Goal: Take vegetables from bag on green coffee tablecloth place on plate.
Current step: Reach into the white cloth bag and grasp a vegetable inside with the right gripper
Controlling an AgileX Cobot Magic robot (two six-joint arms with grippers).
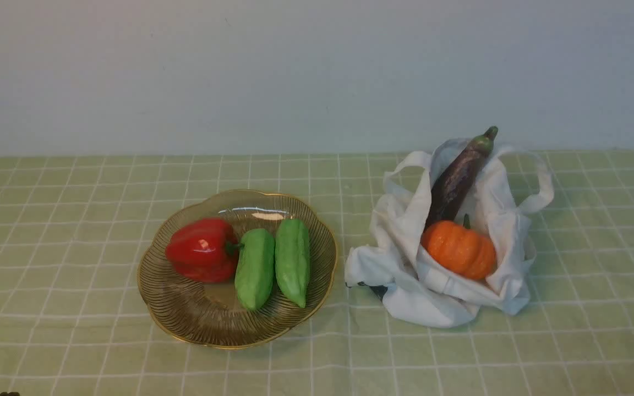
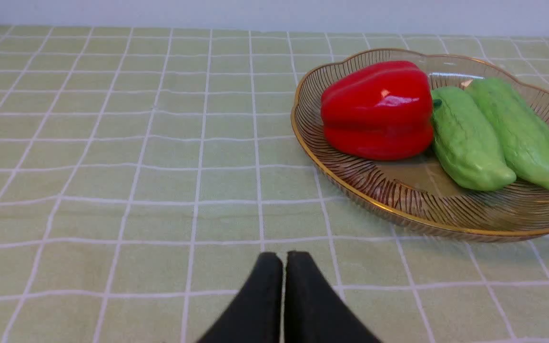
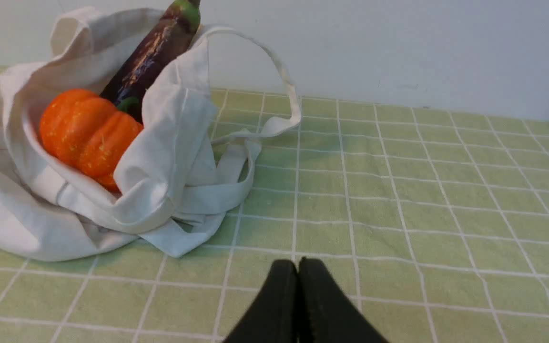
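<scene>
The left gripper (image 2: 284,258) hangs low over the green tablecloth (image 1: 58,264), its two black fingers pressed flat together and gripping nothing; the plate (image 1: 201,322) lies near it on the cloth, left of the table's middle in the front view; its gold scalloped rim is clear all round.

On the plate's left half sits a glossy red bell pepper (image 1: 201,250), tipped on its side with the stem end facing right; just beside it lie two bumpy green gourds (image 1: 255,268), side by side and touching along their length, narrow ends pointing toward the near edge; the left gourd butts against the pepper's stem.

Right of the plate, close to it but apart, the white bag (image 1: 405,286) slumps on the cloth with its mouth open upward; a small dark mark (image 1: 375,287) shows at its lower left fold; the orange pumpkin (image 1: 458,248) rests in the front of the opening, cradled by cloth; the eggplant (image 1: 457,179) leans behind it, lower end tucked down in the bag, green stem cap sticking up past the rim; one loop handle (image 1: 540,190) stands out on the bag's right.

The right gripper (image 3: 297,262) hovers over the cloth near the bag, fingers closed tight on nothing.
</scene>
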